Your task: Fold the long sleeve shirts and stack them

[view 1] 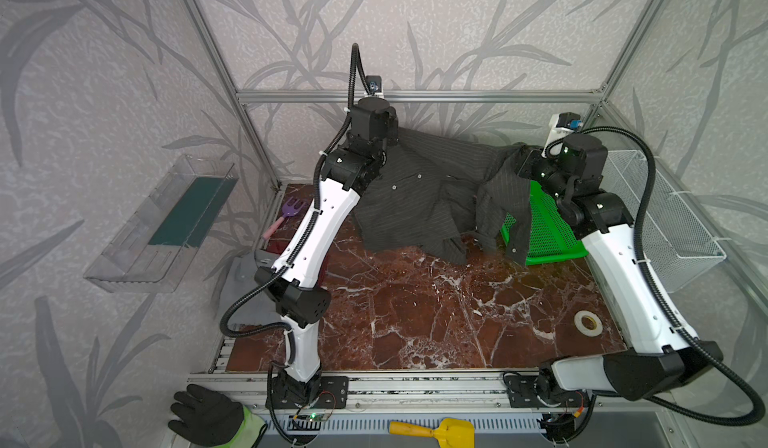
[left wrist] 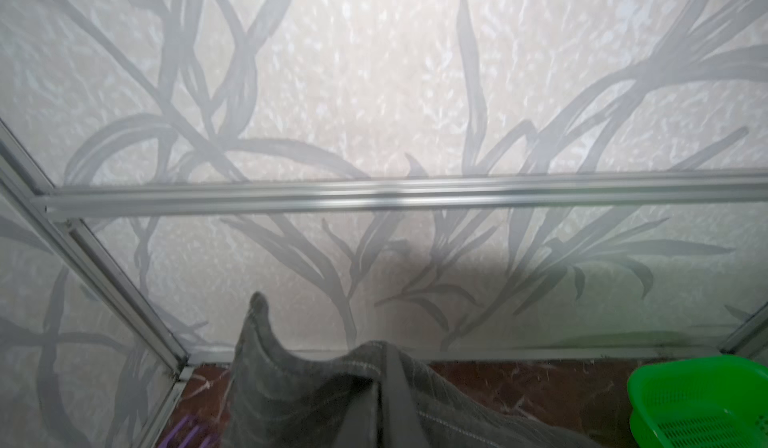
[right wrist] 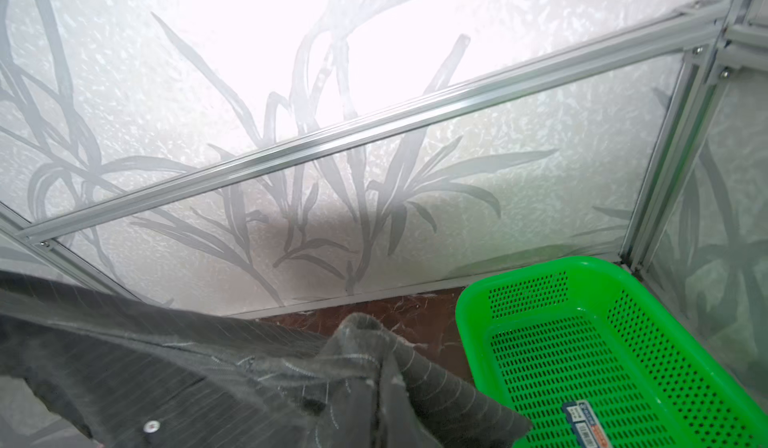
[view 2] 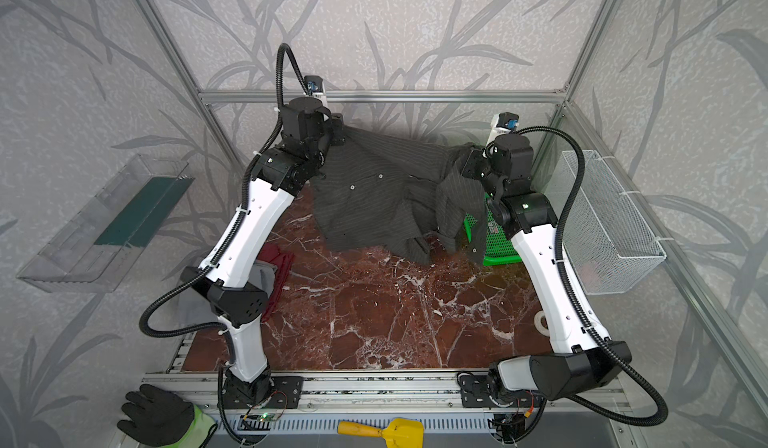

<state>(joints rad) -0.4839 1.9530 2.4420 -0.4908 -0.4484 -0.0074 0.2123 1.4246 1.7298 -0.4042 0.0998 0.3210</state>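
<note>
My left jaws and right jaws each grip the upper edge of the charcoal shirt (view 1: 415, 200), held up over the counter's (view 1: 415, 300) far edge. Cloth: thin pale pinstripes, buttons showing, creased; hem rests on the counter, right side draped over the green basket (view 1: 552, 233)

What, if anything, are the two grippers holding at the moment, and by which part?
Both hold the dark pinstriped shirt: the left gripper and the right gripper each pinch its raised top edge, at opposite ends, and the rest hangs down.
</note>
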